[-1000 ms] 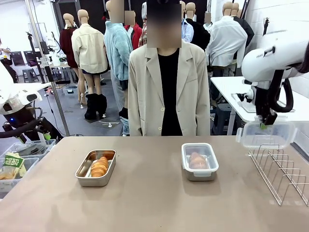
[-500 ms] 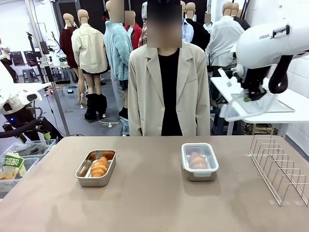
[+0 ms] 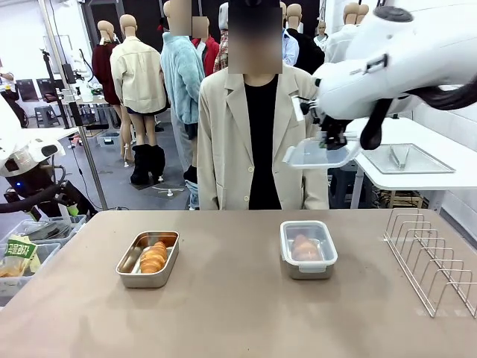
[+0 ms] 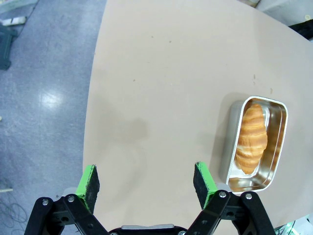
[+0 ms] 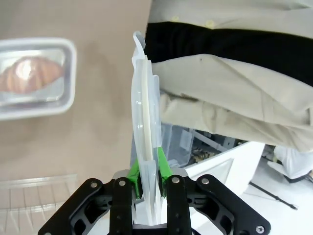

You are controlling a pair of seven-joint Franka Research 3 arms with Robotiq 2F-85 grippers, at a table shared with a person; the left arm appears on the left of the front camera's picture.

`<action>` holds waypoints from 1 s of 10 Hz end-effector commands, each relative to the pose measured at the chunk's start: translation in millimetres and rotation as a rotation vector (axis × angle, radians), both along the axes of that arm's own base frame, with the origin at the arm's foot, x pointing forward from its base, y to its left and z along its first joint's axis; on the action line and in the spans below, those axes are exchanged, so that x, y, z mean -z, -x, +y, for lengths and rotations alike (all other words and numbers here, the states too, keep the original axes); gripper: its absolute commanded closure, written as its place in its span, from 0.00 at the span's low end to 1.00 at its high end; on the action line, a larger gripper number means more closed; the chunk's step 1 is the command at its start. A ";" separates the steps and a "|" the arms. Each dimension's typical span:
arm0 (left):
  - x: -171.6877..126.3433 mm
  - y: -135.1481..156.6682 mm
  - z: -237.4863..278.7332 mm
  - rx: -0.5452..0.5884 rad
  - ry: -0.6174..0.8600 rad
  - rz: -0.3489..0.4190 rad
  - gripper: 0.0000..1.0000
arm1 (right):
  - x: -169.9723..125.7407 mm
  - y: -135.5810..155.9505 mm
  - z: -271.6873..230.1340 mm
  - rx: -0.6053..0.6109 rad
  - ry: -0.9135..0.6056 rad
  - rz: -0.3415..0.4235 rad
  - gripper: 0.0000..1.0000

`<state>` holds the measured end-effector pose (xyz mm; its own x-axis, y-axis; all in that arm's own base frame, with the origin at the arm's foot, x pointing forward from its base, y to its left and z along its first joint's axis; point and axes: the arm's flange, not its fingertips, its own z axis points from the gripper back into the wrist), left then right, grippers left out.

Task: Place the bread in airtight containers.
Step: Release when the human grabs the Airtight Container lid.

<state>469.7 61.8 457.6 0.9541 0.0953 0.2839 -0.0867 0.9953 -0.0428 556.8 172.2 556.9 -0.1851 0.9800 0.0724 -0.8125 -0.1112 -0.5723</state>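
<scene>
Wire rack (image 3: 431, 257) cut off by right edge.

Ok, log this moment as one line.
right gripper: shut on translucent plastic lid, raised | left gripper: open | left steel container: croissant roll inside, unlidded | right steel container: lidded

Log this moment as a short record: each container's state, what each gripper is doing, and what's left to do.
left container: open steel tray, roll inside, no lid
right container: roll inside, translucent lid on
right gripper: shut on a spare lid, held in the air above the table's far edge, in front of the person
left gripper: open, holding nothing, above the table beside the open container
remaining: lid not yet on the left container
</scene>
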 end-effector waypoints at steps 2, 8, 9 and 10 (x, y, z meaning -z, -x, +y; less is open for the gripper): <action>-1.4 1.7 2.6 0.004 -0.009 0.001 0.00 | 2.0 -42.6 24.7 0.106 -0.036 0.000 1.00; -1.4 1.7 2.6 0.004 -0.009 0.001 0.00 | 7.3 -53.0 31.9 0.142 0.009 0.023 1.00; -1.4 1.7 2.6 0.004 -0.009 0.001 0.00 | 6.8 -53.4 32.6 0.142 0.012 0.027 1.00; -1.4 1.7 2.6 0.004 -0.009 0.001 0.00 | 6.7 -53.6 32.8 0.144 0.016 0.029 1.00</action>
<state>469.8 61.8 457.6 0.9541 0.0955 0.2838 -0.0869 0.9953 -0.0428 605.6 201.2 546.0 -0.0681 0.9945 0.0792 -0.8348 -0.0133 -0.5503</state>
